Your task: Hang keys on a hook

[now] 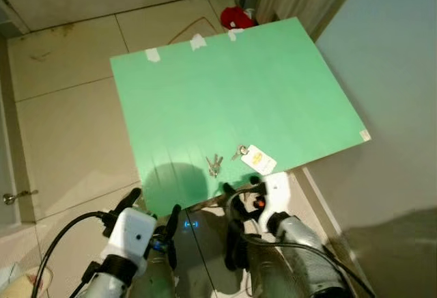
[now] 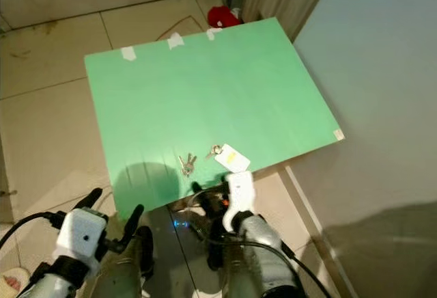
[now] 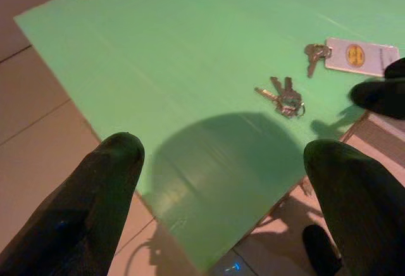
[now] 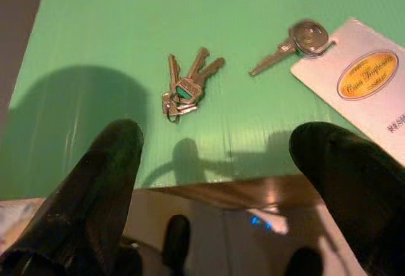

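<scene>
Nearest to me, at the bottom of the head frames, I had both arms raised short of the worktop's near edge. The left tool (image 1: 151,211) sat at the lower left with its fingers spread apart and nothing between them, hovering well above the level of the green sheet (image 1: 232,100). The right tool (image 1: 240,187) sat lower centre, fingers likewise apart and empty, poised at the sheet's edge. I judged it the better placed for the pick, since the keys lay directly ahead of it.

Just past the right tool, near the bottom edge of the sheet, lay the bunch of keys (image 4: 185,86), flat, fanned out from their ring. Just beside them to the right, not touching, lay a single key (image 4: 291,45) joined to a white tag (image 4: 364,83) with a yellow oval label. I took both as set close to the edge for an easy reach.

Further up the frame the sheet ran bare to its far edge, where strips of white tape (image 1: 152,55) held it down. Beyond, at the top, lay tiled floor (image 1: 61,72) and a red object (image 1: 235,17). I could not make out a hook.
</scene>
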{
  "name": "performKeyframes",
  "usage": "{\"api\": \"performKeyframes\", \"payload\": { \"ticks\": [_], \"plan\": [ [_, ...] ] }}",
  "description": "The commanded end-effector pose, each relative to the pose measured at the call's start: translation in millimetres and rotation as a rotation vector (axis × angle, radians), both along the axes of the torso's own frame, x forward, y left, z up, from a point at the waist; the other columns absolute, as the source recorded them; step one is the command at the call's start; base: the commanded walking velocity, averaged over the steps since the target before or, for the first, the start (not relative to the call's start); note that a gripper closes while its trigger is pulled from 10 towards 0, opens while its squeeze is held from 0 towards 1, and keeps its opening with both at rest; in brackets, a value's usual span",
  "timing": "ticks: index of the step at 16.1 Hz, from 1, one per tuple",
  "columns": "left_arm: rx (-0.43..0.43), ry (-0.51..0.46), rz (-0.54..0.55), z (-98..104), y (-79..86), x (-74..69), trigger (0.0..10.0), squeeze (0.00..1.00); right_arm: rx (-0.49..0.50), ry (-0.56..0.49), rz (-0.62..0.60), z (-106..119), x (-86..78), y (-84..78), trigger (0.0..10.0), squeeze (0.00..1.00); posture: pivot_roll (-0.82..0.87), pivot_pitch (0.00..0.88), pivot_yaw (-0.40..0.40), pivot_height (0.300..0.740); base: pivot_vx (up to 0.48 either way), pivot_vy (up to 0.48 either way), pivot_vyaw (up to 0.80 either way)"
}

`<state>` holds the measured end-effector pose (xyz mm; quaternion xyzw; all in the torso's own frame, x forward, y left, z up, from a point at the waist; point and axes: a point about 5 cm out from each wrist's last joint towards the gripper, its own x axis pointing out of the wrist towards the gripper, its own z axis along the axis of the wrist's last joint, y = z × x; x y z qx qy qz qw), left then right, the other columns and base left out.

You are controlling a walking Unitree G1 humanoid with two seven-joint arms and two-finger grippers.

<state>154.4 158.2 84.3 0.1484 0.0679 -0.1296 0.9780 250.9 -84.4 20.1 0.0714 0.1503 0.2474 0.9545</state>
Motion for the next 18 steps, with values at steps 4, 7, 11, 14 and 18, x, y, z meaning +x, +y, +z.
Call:
{"api": "performKeyframes", "payload": {
  "ticks": [4, 7, 11, 14, 18],
  "plan": [
    [-0.031, 0.04, 0.0, -15.9, -14.9, -5.0, 10.0, 0.0, -0.102, 0.017, -0.052, -16.2, -2.3, -1.9, 10.0, 0.0, 0.3, 0.372, -0.147, 0.74, 0.0, 0.0, 0.0],
    [-0.057, 0.05, 0.014, -18.6, -18.1, -8.6, 10.0, 0.0, -0.083, 0.019, -0.07, -16.3, 2.8, 10.1, 10.0, 0.0, 0.31, 0.381, -0.156, 0.74, 0.0, 0.0, 0.0],
    [-0.103, 0.041, -0.017, -16.7, -29.8, -8.2, 10.0, 0.0, -0.058, 0.05, -0.071, -19.6, 7.9, 22.9, 10.0, 0.0, 0.32, 0.386, -0.165, 0.74, 0.0, 0.0, 0.0],
    [-0.104, 0.034, -0.021, -17.0, -33.1, -6.2, 10.0, 0.0, -0.048, 0.053, -0.061, -16.3, 17.8, 27.2, 10.0, 0.0, 0.33, 0.37, -0.178, 0.74, 0.0, 0.0, 0.0],
    [-0.093, 0.027, -0.012, -18.7, -32.7, -2.7, 10.0, 0.0, -0.048, 0.051, -0.045, -15.9, 20.7, 27.6, 10.0, 0.0, 0.34, 0.354, -0.19, 0.74, 0.0, 0.0, 0.0]
  ]
}}
